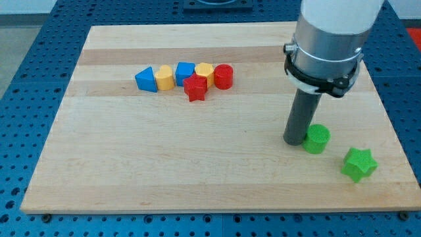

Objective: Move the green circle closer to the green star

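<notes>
The green circle [318,139] is sitting flat on the table [197,171], near the view's lower right; the green star [359,164] is lying just beside it, lower right.

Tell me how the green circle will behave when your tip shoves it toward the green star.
The green circle looks squat and flat-bottomed, so it probably slides rather than tips. Its round side may slip off my tip, which touches its left edge. The green star lies close, so a short push likely suffices.

Two green blocks [317,139] [358,164], two blue [146,79] [185,71], two yellow [165,77] [204,71], two red [195,87] [223,76]
</notes>
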`<state>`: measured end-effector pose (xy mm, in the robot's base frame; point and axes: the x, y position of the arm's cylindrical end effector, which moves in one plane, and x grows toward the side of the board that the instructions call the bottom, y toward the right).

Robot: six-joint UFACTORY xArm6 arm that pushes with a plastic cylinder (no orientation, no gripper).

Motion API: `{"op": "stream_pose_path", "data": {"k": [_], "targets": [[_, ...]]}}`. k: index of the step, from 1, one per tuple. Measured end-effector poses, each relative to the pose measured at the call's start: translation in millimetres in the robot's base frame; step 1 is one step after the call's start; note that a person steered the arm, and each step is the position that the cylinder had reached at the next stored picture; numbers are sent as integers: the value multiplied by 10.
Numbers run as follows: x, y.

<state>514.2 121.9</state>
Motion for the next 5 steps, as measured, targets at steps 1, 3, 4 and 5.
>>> {"op": "stream_pose_path", "data": {"k": [1,3,4,5], "targets": [[44,0],[36,278],[36,438],[36,500]]}}
